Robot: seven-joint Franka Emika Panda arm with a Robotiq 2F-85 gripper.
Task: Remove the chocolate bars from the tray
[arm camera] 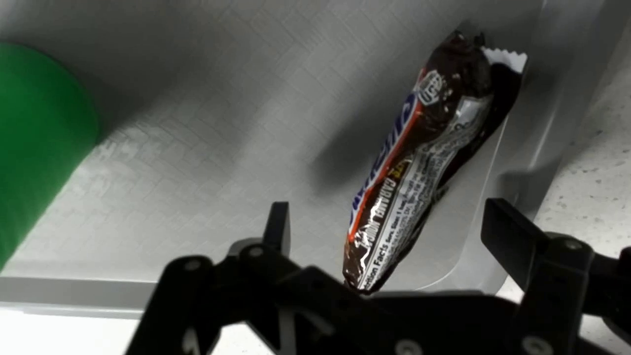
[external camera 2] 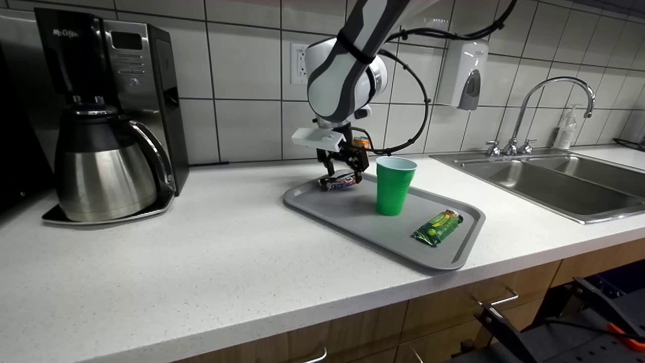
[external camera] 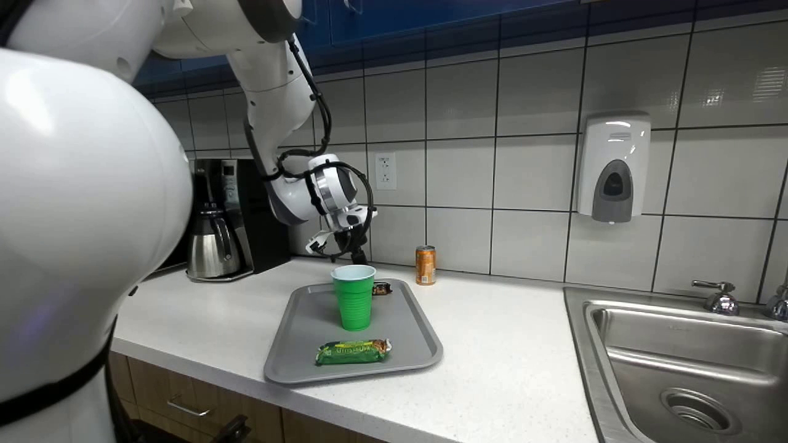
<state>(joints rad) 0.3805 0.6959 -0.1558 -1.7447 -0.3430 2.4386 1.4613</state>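
Note:
A grey tray (external camera: pixel 406 326) lies on the counter and shows in both exterior views (external camera 2: pixel 352 214). A green-wrapped chocolate bar (external camera: pixel 353 352) lies flat near the tray's front edge (external camera 2: pixel 438 228), out of the wrist view. A brown-wrapped chocolate bar (arm camera: pixel 409 172) lies at the tray's far end; in an exterior view it is partly behind the cup (external camera: pixel 383 288). My gripper (external camera 2: pixel 344 174) is low over this brown bar. In the wrist view its fingers (arm camera: pixel 387 224) are open, one on each side of the bar's near end, with gaps between.
A green cup (external camera 2: pixel 394 186) stands upright on the tray between the two bars. An orange can (external camera: pixel 425 265) stands behind the tray by the tiled wall. A coffee maker (external camera 2: pixel 108 126) stands on the counter, and a sink (external camera: pixel 683 363) is set in at the opposite end.

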